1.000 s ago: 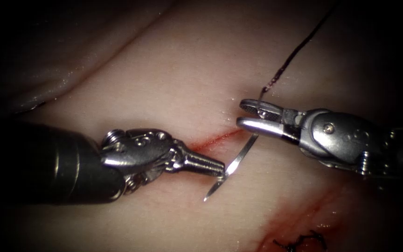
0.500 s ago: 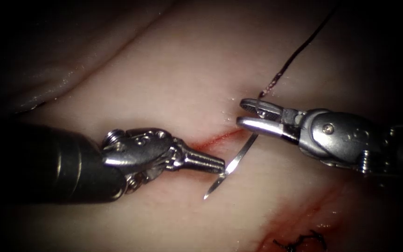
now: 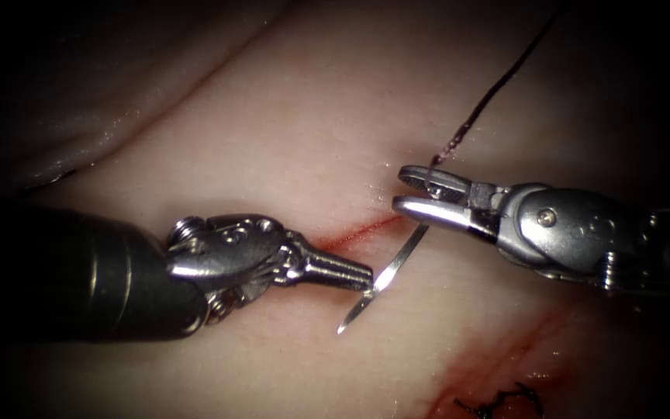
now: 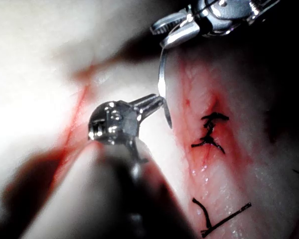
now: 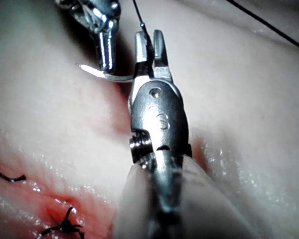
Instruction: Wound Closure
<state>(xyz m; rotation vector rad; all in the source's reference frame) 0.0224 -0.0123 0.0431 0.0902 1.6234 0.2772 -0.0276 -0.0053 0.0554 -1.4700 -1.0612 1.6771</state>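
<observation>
— Where does the needle sit?

— Above the tissue, outside it, just below the cut; the left tool is clamped on it near the pointed end.

— And the right tool?

— Jaws apart around the needle's rear end, where the thread joins; tied stitches lie right of the cut.

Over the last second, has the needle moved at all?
No. The needle keeps its place just below the red cut, held near its tip by the left end effector, right end effector open.
</observation>
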